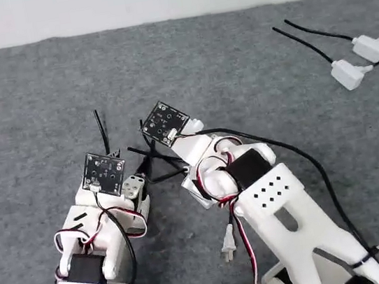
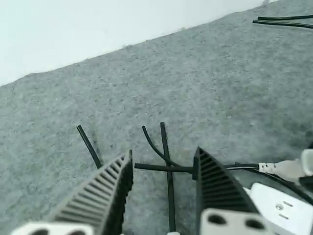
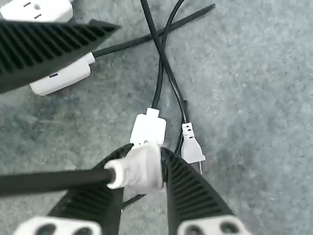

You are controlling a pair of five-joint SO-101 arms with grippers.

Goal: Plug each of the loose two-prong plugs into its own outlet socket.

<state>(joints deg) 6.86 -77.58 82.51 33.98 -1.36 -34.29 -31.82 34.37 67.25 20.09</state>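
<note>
one white plug (image 3: pixel 139 169) sits clamped between the right jaws.

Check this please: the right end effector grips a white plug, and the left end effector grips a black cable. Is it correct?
One part is wrong. The left end effector grips nothing: in the left wrist view it is open, and the black cable lies untouched on the carpet. The right end effector does grip the white plug.
</note>
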